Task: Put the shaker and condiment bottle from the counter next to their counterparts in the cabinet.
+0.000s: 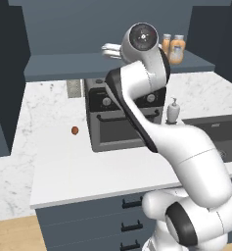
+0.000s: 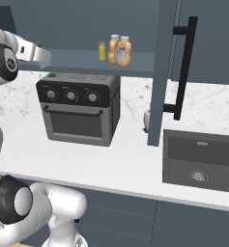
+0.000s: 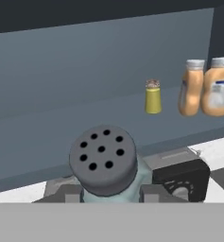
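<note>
While the claw (image 3: 111, 196) stands clamped on the shaker (image 3: 104, 163), gripping the pale jar below its perforated grey cap, the load hangs in the air in front of the cabinet (image 1: 112, 63) shelf, left of the stored items. The main risk, in my judgement, is the shelf edge: a low approach would knock the jar base against the lip and twist it in the grip. A second risk lies at the destination. The yellow shaker (image 3: 152, 97) stands just beside two orange bottles (image 3: 205, 87), which sit close together, so a careless sideways sweep could topple all three. Letting go before the base sits flat would let the jar tip or roll off onto what lies below.

Below the shelf, a black toaster oven (image 2: 79, 113) sits on the white marble surface (image 1: 63, 162). A small reddish object (image 1: 75, 130) lies to its left, a pump dispenser (image 1: 173, 110) to its right, beside a dark sink (image 2: 200, 161). A tall cabinet door with a black handle (image 2: 183, 67) stands open right of the shelf. Dark drawers (image 1: 88, 223) run under the surface.
</note>
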Tool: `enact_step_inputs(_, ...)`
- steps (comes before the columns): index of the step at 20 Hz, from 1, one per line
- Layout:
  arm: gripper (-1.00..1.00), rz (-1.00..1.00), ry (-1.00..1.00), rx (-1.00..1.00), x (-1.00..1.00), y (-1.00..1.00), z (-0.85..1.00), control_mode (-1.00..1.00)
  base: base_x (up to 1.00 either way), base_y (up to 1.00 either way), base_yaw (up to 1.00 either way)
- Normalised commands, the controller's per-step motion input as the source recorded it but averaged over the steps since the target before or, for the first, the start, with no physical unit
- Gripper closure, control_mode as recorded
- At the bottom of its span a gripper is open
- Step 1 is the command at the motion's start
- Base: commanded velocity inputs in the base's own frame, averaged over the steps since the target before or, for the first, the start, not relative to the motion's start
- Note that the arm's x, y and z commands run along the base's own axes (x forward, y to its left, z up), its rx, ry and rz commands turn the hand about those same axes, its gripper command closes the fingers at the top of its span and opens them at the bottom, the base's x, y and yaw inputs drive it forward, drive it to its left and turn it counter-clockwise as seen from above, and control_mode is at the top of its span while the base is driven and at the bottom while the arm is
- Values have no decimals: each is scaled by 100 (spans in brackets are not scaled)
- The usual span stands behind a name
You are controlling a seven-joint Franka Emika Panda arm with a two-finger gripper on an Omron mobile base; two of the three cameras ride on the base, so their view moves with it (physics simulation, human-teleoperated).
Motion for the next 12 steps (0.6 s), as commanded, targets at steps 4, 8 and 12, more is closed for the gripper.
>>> enact_step_inputs(4,100,0,0,0,35,-2,-16,-100,0,0,0)
enact_step_inputs(8,100,0,-4,0,23,-11,-4,-100,0,0,0)
enact_step_inputs(12,100,-2,-9,0,15,-18,-7,-100,0,0,0)
